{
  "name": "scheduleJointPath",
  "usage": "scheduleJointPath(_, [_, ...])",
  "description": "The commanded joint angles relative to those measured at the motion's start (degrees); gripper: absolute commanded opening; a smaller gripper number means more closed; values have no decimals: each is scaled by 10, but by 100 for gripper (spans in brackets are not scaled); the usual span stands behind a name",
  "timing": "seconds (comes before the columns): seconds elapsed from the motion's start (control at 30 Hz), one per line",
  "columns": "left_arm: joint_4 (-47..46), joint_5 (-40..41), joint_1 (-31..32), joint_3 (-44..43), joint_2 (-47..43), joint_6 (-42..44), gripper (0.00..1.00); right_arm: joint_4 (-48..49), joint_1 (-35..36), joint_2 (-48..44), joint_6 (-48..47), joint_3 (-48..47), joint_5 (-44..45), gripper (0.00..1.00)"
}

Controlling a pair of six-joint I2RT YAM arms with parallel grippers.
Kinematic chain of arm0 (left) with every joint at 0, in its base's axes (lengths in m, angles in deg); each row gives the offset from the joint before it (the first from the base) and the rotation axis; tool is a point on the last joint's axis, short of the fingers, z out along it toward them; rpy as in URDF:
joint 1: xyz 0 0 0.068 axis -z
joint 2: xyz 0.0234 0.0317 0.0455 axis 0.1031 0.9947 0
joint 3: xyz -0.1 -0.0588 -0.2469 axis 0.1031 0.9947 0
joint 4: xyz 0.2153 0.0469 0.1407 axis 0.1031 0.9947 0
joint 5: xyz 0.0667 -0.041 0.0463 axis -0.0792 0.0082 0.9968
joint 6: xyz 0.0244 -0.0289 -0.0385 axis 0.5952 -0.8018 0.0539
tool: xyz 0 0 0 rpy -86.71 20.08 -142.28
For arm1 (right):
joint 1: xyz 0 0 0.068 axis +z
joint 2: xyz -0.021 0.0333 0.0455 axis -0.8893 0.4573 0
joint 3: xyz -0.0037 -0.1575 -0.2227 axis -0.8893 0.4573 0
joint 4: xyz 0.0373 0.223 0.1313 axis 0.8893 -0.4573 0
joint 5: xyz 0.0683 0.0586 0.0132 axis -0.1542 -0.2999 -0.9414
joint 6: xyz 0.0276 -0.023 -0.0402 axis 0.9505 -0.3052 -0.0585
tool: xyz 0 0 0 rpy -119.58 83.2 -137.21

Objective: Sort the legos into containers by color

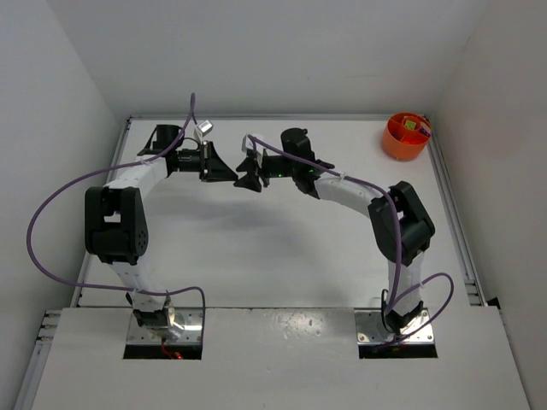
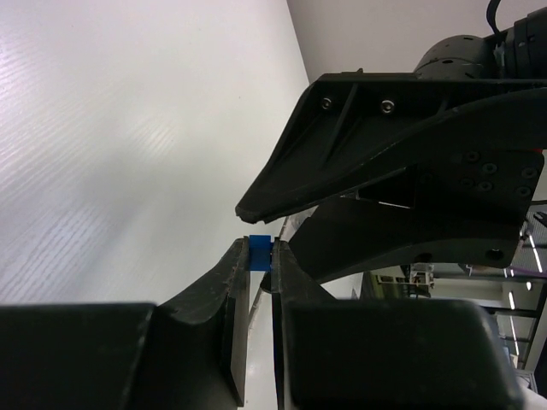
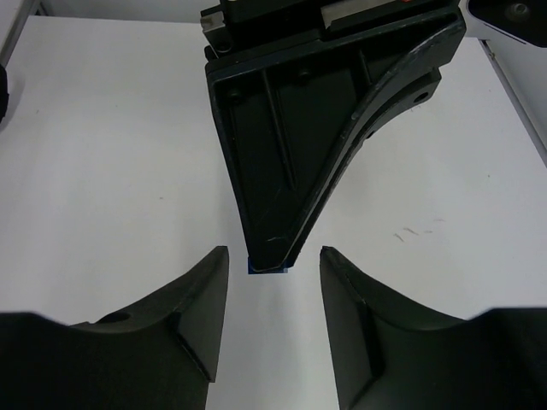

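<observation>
The left fingers (image 2: pixel 229 286) are pinched almost fully together on a small blue brick (image 2: pixel 258 254), which sits right at their tips and pokes out a little beyond them. The brick is held up in the air, clear of the worktop (image 1: pixel 282 248).

The right fingers (image 3: pixel 201 307) stand partly open, one on each side of the left tips and the brick. They touch neither as far as the right wrist view shows.

The brick looks like hard, light plastic with smooth, slightly slippery faces. It should take a firm squeeze without damage, but it is tiny and could twist or pop out of a poor pinch. Only a sliver is exposed, so the best hold for the right fingers is probably across the two free flat sides at the very tips, square on and not on a corner.

The orange tub (image 1: pixel 402 147) sits well apart at about 2 o'clock from the meeting point, in the far right corner of the worktop.
</observation>
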Motion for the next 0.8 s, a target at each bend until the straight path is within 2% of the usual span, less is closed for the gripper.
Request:
scheduleJointPath(0.0, [-16,-21,3,1,-29,1,0,16,4,8,-23,-30,-2,47])
scheduleJointPath(0.27, [-22,-39,3,7,-29,-5,0,5,9,8,-48,-25,10,32])
scheduleJointPath(0.33, [-29,-57,9,7,-29,-10,11,0,9,8,-56,-25,15,29])
scheduleJointPath(0.37, [-29,-65,9,7,-29,-15,28,0,9,8,-56,-25,15,26])
scheduleJointPath(0.43, [-35,-82,15,7,-29,-15,41,0,9,8,-61,-20,21,23])
scheduleJointPath(0.47, [-35,-83,15,7,-29,-15,50,0,9,8,-61,-20,21,18])
scheduleJointPath(0.6, [-35,-104,25,7,-29,-15,61,5,9,3,-61,-14,37,5])
scheduleJointPath(0.67, [-35,-109,25,7,-29,-15,63,11,9,2,-61,-14,37,1])
scheduleJointPath(0.77, [-35,-109,25,7,-29,-15,64,11,9,-9,-61,-9,42,0])
